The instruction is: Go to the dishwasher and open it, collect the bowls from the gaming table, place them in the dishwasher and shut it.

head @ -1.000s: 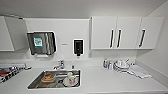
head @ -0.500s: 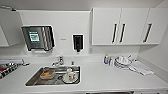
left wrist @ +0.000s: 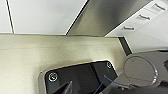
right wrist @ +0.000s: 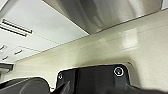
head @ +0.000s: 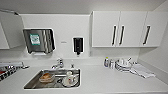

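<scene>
Stainless dishwasher [left wrist: 110,17] front sits close beside both arms, grip state untellable, so a blind reach could strike it.

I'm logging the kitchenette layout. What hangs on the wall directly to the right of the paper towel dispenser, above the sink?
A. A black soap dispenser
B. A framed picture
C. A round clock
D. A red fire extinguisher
A: in the head view a black soap dispenser hangs on the white wall right of the paper towel dispenser, above the sink.
</scene>
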